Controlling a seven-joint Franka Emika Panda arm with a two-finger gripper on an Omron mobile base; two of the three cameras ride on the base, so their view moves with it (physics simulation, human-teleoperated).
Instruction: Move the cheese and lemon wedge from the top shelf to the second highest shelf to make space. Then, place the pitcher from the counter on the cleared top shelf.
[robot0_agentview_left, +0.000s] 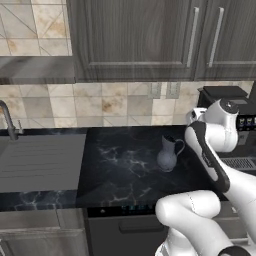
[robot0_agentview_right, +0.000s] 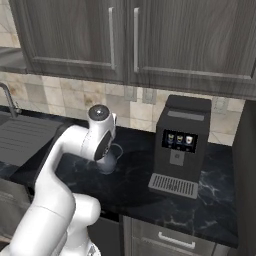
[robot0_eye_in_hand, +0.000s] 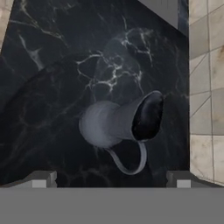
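— Blue-grey and glossy, that was how the pitcher (robot0_eye_in_hand: 116, 122) read from the hand view. It sat in the centre of that frame, above and between the two tips of the claw (robot0_eye_in_hand: 111, 180), which stood spread wide at the bottom corners with nothing between them.

— So the claw hadn't touched it?

— No, I saw a clear gap. As I judged it, the move ahead turned on that one line: the pitcher lay straight ahead of the claw, its long axis running from the round belly at left of centre to the dark flared mouth at right, with the loop handle curving down toward the tips.

— And where did it stand in the room?

— Upright on the black marble surface (robot0_agentview_left: 120, 165), right of centre in the left base view, pitcher (robot0_agentview_left: 168, 153) just left of my white arm. In the right base view it sat mostly behind the arm, left of the coffee machine (robot0_agentview_right: 181, 145).

— How did it look otherwise?

— Round belly, narrow neck, smooth sheen.
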